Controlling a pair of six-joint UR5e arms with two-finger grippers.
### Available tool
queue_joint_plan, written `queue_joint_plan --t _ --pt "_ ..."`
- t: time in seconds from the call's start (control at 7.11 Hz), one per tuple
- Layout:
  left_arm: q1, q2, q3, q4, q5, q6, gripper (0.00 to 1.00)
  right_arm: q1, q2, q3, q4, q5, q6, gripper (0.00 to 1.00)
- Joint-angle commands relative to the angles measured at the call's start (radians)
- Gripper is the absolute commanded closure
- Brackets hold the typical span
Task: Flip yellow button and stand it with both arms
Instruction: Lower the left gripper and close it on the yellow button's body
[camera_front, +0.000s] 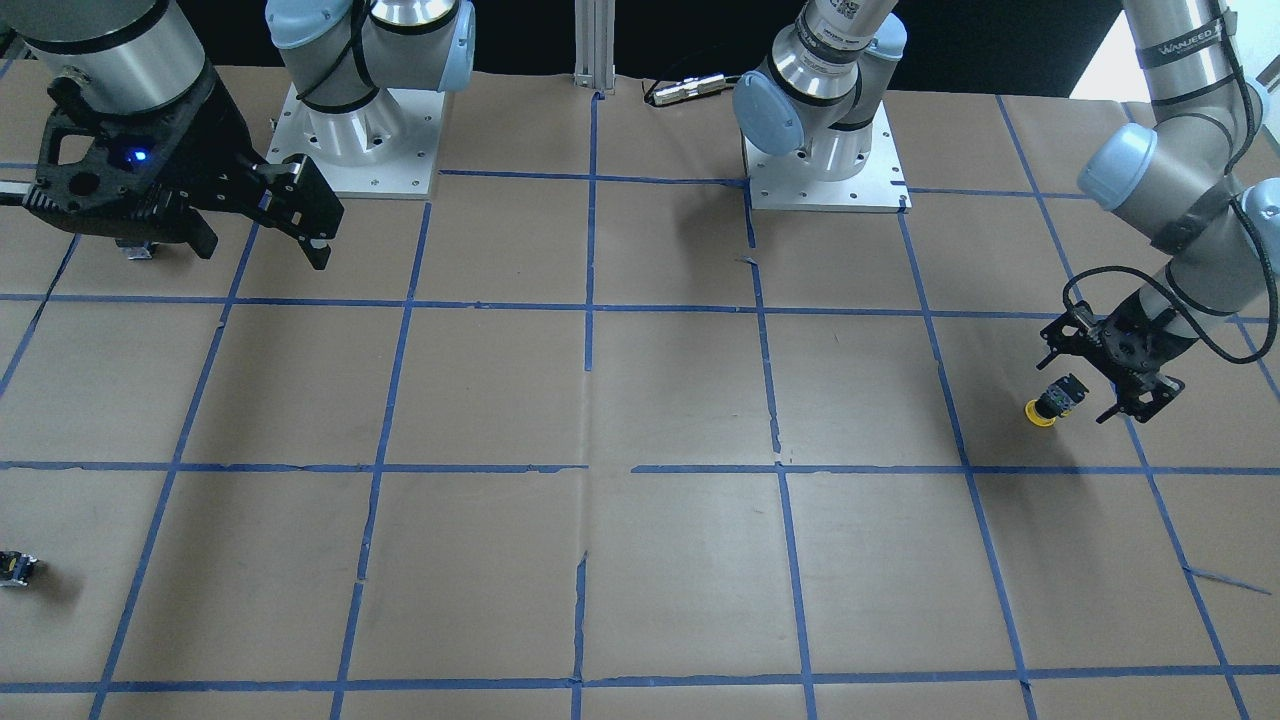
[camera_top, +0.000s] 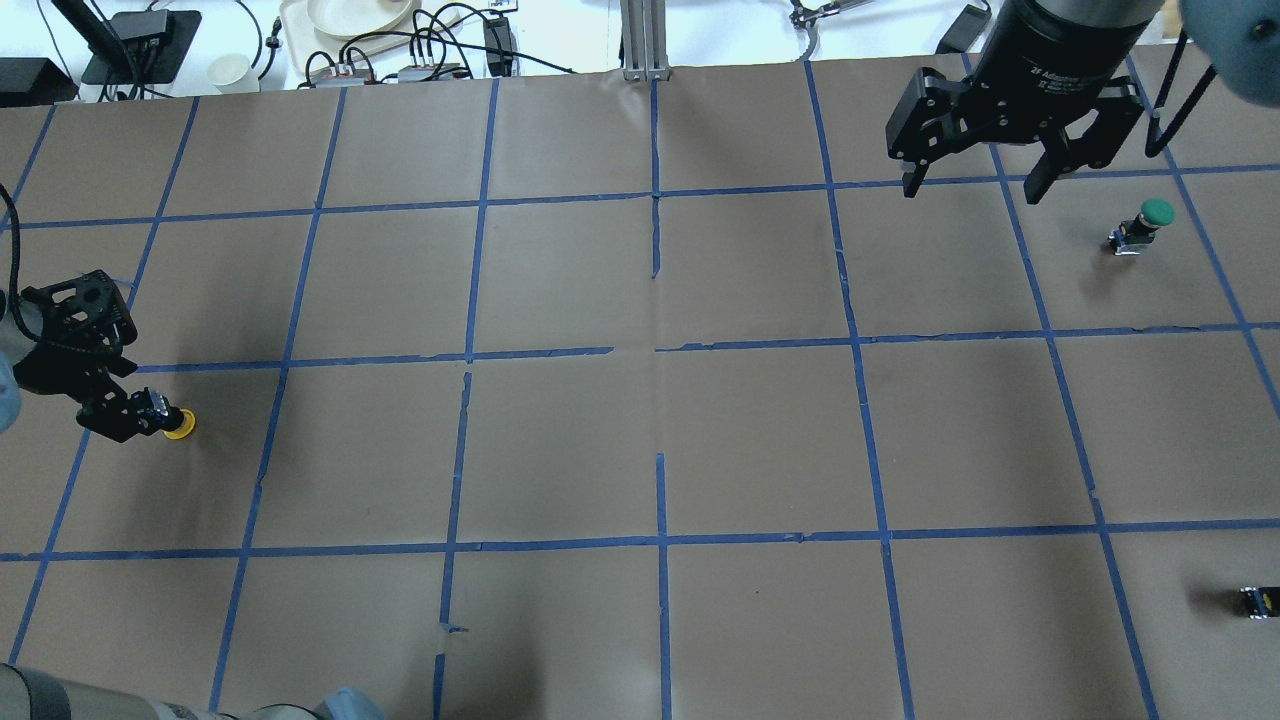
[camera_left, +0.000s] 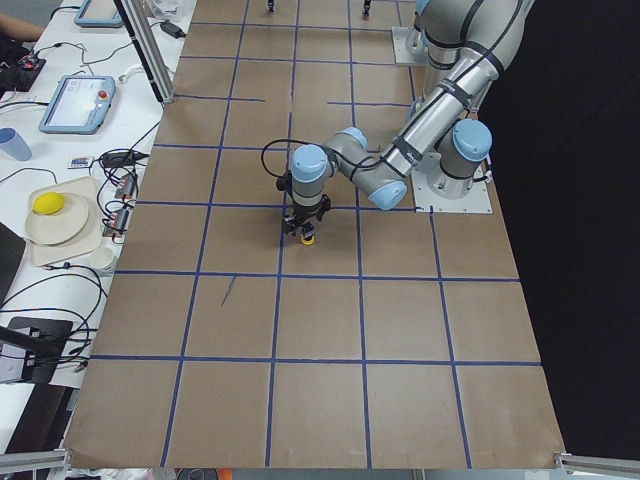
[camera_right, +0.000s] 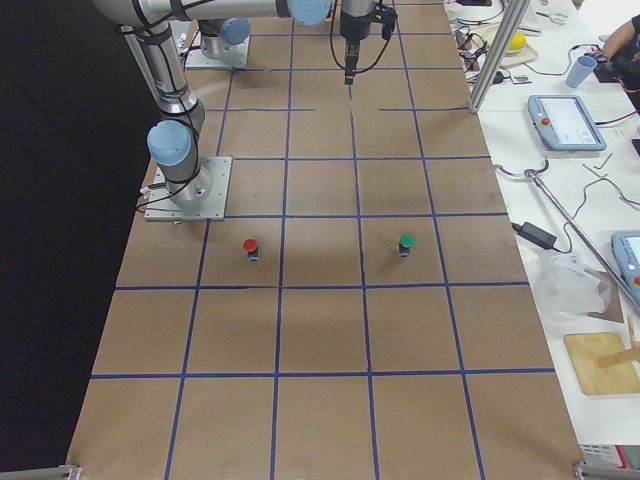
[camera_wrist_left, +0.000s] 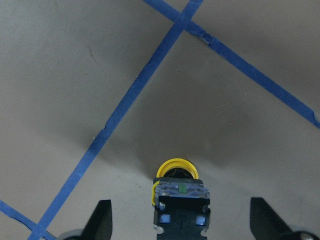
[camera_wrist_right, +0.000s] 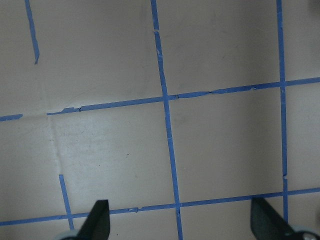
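Exterior right red button (camera_right: 250, 246), overhead yellow button (camera_top: 172, 420)

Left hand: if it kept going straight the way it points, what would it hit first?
Probably the yellow button: it sits between the fingers of the open left hand, body toward the hand. The fingertips themselves would likely reach the table paper beside it, though depth is unclear.

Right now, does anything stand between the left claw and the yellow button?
Nothing visible does. The yellow button sits between the open fingers of the left claw, touching neither.
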Motion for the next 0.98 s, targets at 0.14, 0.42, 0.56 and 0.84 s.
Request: queue_joint_plan --t 0.14,0.42,0.56,0.84 --pt "0.0 -0.025 0.002 0.0 0.039 -0.001 0.06 0.0 0.0 0.0 0.0 0.0 -0.001 0.0" --pt "-0.004 -0.019 0.0 0.001 0.037 0.006 0.32 0.0 0.0 0.0 0.0 0.0 -0.002 0.0" --pt "-0.008 -0.013 0.0 0.0 0.039 0.002 0.67 0.0 0.0 0.0 0.0 0.0 -0.002 0.0" --pt "-0.014 0.001 0.006 -0.006 0.025 0.003 0.85 0.0 0.0 0.0 0.0 0.0 -0.002 0.0"
